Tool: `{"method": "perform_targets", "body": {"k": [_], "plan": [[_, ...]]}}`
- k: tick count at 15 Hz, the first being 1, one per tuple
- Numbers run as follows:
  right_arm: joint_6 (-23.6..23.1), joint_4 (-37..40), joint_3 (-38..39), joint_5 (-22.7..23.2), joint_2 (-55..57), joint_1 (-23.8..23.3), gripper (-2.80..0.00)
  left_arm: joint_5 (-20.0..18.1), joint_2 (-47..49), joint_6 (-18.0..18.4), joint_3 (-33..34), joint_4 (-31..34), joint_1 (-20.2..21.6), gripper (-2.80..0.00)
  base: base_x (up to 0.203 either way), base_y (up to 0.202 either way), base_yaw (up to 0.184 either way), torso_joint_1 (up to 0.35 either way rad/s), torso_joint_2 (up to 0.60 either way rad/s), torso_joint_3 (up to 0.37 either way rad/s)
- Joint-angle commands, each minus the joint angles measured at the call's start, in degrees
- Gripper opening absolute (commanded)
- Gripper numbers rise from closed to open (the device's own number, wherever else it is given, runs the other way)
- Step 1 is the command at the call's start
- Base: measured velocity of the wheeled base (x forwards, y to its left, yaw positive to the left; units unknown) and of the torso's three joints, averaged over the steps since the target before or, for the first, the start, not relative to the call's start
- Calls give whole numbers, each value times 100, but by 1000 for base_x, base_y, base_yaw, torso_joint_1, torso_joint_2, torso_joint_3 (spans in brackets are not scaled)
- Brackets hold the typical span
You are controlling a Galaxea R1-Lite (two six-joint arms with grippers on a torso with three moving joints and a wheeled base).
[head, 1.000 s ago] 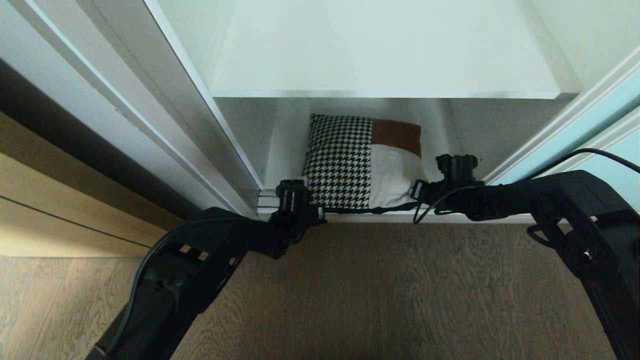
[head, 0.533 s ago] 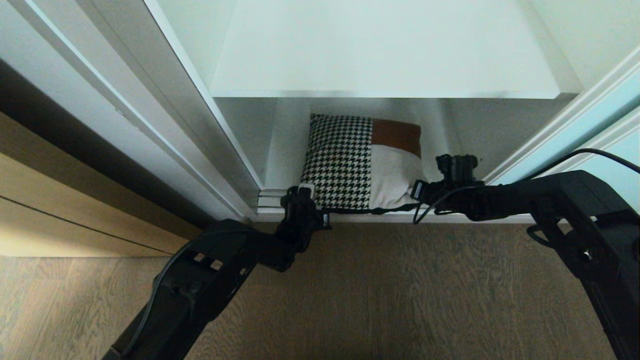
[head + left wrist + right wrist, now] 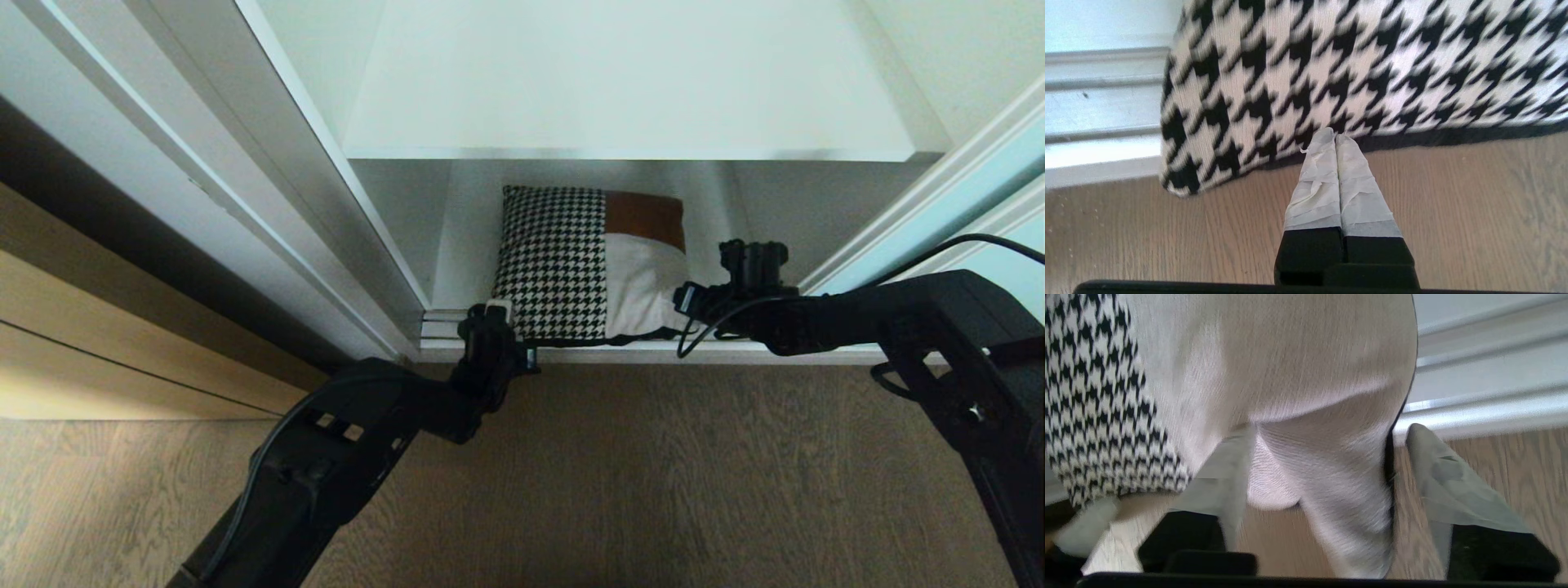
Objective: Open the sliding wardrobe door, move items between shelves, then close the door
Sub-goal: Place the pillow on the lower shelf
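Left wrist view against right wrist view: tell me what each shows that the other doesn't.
Left wrist only: the left gripper shut, its taped tips at the cushion's houndstooth edge. Right wrist only: the right gripper open, fingers either side of the cushion's cream corner. Both: the cushion's houndstooth, the wooden floor and the white door track.

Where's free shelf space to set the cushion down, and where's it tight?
Upper shelf is bare from wall to wall, the widest free patch. On the lower shelf, narrow bare strips flank the cushion on both sides. Front edge is crowded: left gripper at the houndstooth corner, right gripper at the beige one.
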Motion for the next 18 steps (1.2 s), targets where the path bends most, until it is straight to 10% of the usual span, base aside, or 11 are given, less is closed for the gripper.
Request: {"method": "perform_targets", "body": {"k": [1,6,7,18], "plan": [[2,-139,542,17,-410,2,0,-2,-96,-2,1,-6,-2,-280,0,0,0,0,0,0],[-236,-758,1626,10,-990,-47,0,-54,-92,-16,1,170,2,-280,0,0,0,0,0,0],[-240,-805,1921,48,-1172,-46,-280,-54,-88,-20,1,170,-4,-280,0,0,0,0,0,0],[-569,-544,1946,448,-470,692,-280,-28,-476,-721,222,652,10,-280,0,0,0,0,0,0]]}}
